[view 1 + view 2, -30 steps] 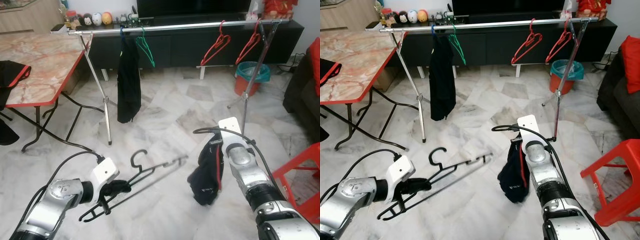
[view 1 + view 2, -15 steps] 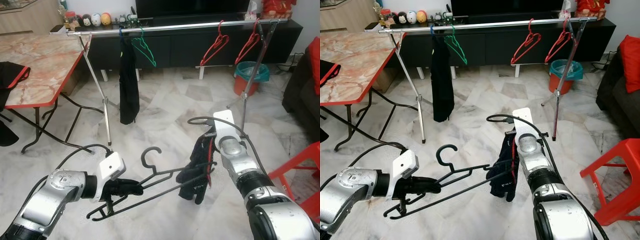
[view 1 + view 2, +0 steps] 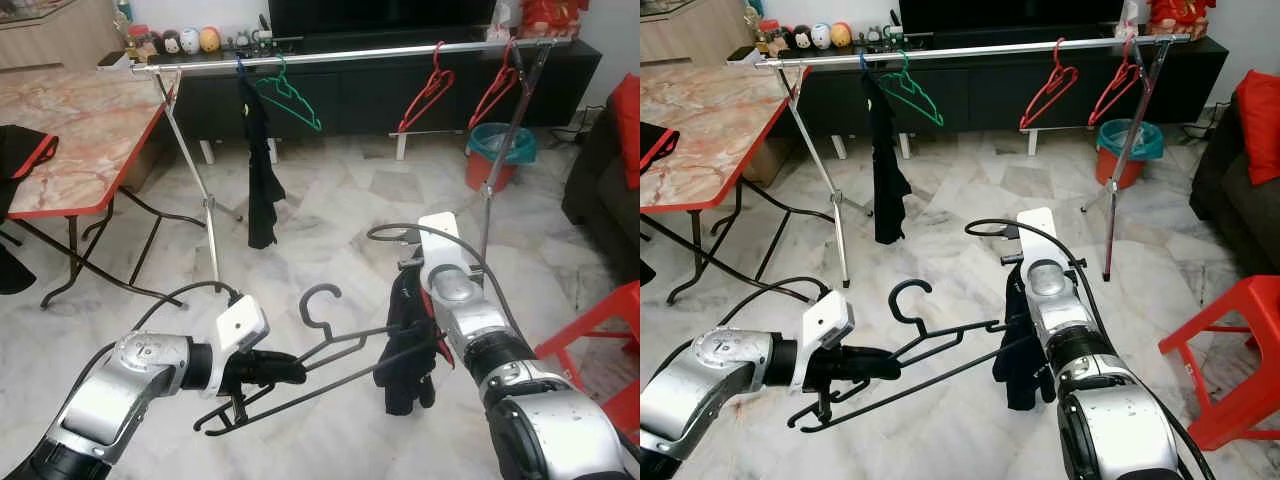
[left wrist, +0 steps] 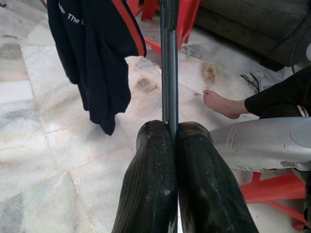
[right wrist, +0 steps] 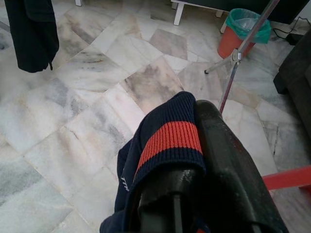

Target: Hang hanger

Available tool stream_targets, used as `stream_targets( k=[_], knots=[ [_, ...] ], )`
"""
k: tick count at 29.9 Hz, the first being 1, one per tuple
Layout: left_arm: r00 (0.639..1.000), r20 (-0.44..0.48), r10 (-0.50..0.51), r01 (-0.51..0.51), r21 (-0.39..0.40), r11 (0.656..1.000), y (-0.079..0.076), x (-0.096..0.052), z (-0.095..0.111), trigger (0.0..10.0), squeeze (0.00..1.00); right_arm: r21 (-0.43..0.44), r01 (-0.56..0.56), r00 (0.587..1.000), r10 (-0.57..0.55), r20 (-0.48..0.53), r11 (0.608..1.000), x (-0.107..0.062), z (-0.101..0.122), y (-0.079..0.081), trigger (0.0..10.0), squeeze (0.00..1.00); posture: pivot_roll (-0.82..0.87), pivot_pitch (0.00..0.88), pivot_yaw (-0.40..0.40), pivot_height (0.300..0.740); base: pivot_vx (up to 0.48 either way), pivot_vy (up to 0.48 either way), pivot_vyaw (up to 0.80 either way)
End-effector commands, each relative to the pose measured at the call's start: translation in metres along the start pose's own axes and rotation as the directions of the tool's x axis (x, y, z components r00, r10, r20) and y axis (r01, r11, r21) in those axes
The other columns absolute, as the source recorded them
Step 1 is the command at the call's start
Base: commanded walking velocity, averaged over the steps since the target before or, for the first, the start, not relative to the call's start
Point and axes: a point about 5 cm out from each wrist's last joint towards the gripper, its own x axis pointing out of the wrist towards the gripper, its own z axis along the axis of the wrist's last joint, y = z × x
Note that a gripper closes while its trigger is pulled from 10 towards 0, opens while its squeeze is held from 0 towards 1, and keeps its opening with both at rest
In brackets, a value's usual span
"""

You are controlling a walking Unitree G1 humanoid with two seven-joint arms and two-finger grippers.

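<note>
A black wire hanger [image 3: 330, 352] is held level above the floor, hook [image 3: 318, 298] up. My left gripper [image 3: 283, 369] is shut on its near end; in the left wrist view the fingertips [image 4: 155, 145] pinch the thin bar [image 4: 169, 58]. My right gripper [image 3: 417, 322] is shut on a navy garment [image 3: 405, 365] with a red stripe, which hangs from it. In the right wrist view the striped collar [image 5: 170, 138] lies over the fingers. The hanger's far end is in front of the garment, not touching it. Behind stands a silver clothes rail [image 3: 350, 55].
On the rail hang a black garment [image 3: 262, 170], a green hanger [image 3: 290, 100] and two red hangers [image 3: 430, 85]. A red-edged marble table [image 3: 70, 130] stands left, a red stool [image 3: 600, 335] right, a bin [image 3: 497, 150] by the rail's right leg. A person's foot [image 4: 221, 102] rests nearby.
My left gripper has carried the hanger up and to the right, so its far end now overlaps the garment in view, without touching it. My right gripper has brought the garment slightly left.
</note>
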Motion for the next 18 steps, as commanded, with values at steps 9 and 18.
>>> stream_targets(
  k=[9,18],
  knots=[
    [0.991,-0.032,0.132,-0.132,0.011,0.991,0.016,0.003,-0.001,10.0,0.0,-0.014,-0.094,0.994,0.095,0.054,0.995,0.0,0.022,0.016,10.0,0.0,-0.05,0.0,0.073,0.74,0.0,0.0,0.0],
    [0.948,-0.048,0.313,-0.314,-0.017,0.949,0.038,0.002,-0.01,10.0,0.0,-0.022,-0.119,0.991,0.12,0.057,0.993,-0.001,0.023,0.021,10.0,0.0,-0.05,0.0,0.073,0.74,0.0,0.0,0.0]
  ],
)
